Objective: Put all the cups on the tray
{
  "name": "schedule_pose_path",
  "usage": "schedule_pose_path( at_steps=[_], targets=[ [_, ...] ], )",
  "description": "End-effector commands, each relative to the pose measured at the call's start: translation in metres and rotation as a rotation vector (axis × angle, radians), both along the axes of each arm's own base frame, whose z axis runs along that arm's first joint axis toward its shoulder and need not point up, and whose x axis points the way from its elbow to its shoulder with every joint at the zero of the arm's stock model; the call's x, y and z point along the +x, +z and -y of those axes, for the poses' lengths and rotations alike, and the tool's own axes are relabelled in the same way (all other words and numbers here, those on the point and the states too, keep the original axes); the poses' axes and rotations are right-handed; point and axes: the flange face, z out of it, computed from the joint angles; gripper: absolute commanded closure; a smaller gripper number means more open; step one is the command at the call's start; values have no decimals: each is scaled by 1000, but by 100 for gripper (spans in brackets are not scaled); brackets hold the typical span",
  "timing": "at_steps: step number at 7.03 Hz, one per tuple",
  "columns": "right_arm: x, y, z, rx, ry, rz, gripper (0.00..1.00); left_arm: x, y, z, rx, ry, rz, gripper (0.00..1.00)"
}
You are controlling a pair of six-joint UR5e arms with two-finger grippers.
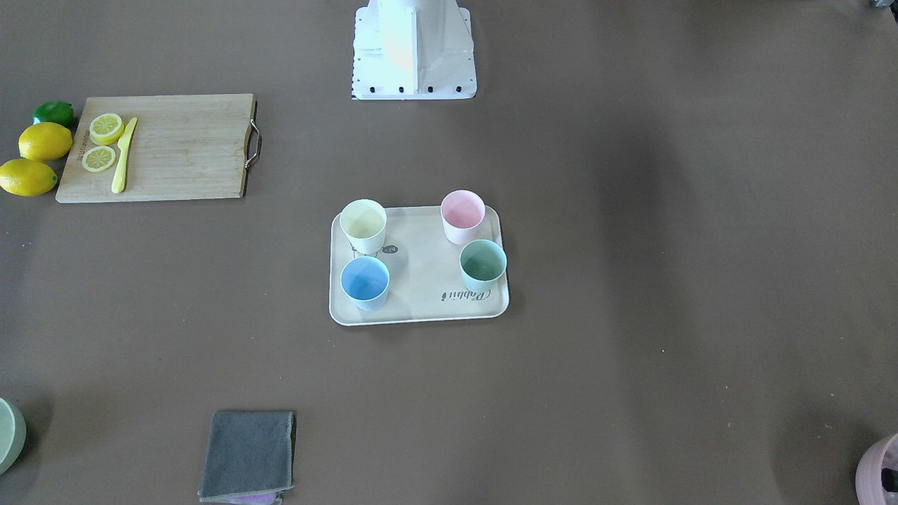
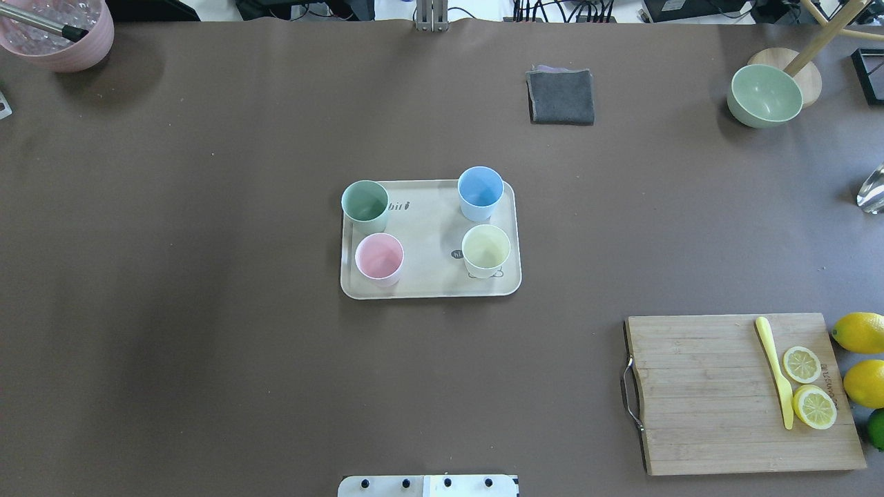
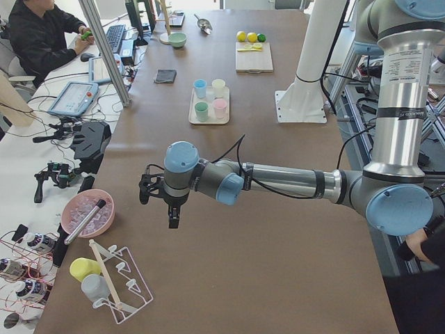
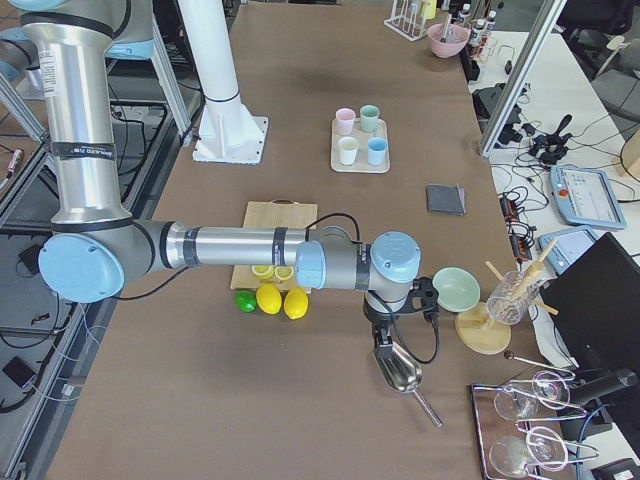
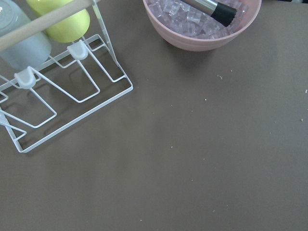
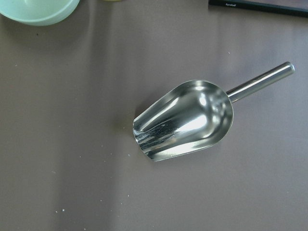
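The cream tray [image 1: 421,273] lies mid-table. On it stand four cups, one near each corner: pale yellow [image 1: 363,224], pink [image 1: 462,215], light blue [image 1: 365,282] and mint green [image 1: 483,265]. All are upright. The tray [image 2: 428,228] also shows in the overhead view. My left gripper [image 3: 172,217] hangs over the table's left end, far from the tray. My right gripper [image 4: 383,335] hangs over the right end, above a metal scoop [image 6: 185,119]. Neither shows in the front or overhead views, but both are open.
A wooden cutting board [image 2: 711,393] carries lemon slices and a yellow knife [image 2: 775,371], with lemons [image 2: 860,331] beside it. A grey cloth [image 2: 561,96], a green bowl [image 2: 765,94], a pink bowl of ice [image 5: 202,21] and a wire rack [image 5: 67,96] sit around the edges.
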Motion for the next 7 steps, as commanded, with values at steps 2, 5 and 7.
schedule_pose_path(
  at_steps=[2, 5, 7],
  targets=[
    [-1, -30, -2, -55, 61, 0, 0, 0, 2, -3, -7, -4, 3, 2],
    [-4, -31, 0, -53, 56, -1, 0, -17, -23, -11, -8, -18, -52, 2],
    [-8, -30, 1, -56, 51, 1, 0, -32, -3, -26, -7, -7, -36, 2]
  ],
)
